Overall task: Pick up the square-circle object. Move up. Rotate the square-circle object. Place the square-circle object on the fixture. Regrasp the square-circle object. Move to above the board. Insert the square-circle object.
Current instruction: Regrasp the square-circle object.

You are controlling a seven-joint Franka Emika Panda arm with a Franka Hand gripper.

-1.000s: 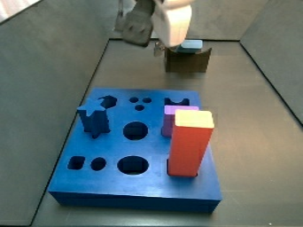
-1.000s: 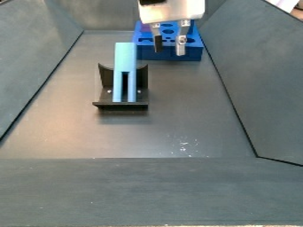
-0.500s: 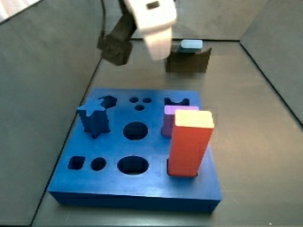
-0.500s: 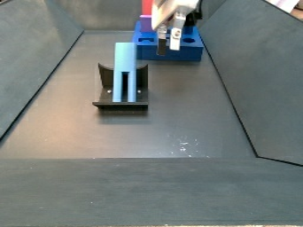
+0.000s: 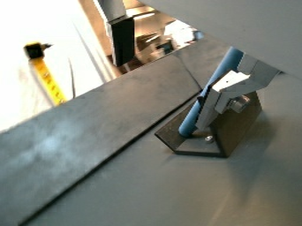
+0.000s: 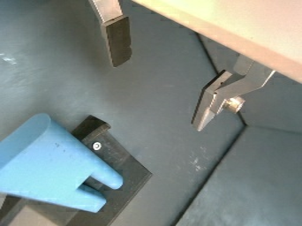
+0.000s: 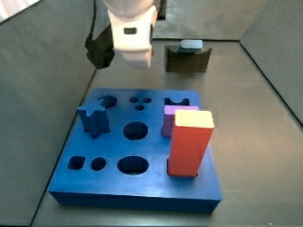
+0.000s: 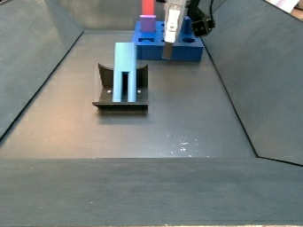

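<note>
gripper: point(image 6: 165, 75) jaws spread, nothing between the fingers point(image 6: 115, 40); hangs in the air, clear of every piece. In a side view the gripper point(image 8: 178, 22) sits up near the board end of the floor.
peg vs gripper: the square-circle object point(image 8: 126, 64) lies off to one side of the gripper and lower, well apart; not under the jaws.
peg seat: it rests in the fixture point(image 8: 120, 91), leaning on the bracket's upright; both wrist views show the pale-blue bar point(image 5: 213, 93) rising out of the dark base.
long axis: at a low slant along the bracket, well short of upright; top end free, so a regrasp likely comes at the upper part, jaws across the bar's flat sides.
board: point(image 7: 71, 182) just below/beside the gripper in a side view, on the far side from the fixture.
others on board: red-orange block point(image 7: 190, 142) and dark blue peg point(image 7: 94, 120) standing in their holes, untouched.
step (judged): regrasp pending; gripper must travel back toward the fixture first.
risk: coming in off-line could knock the leaning bar off its seat.
</note>
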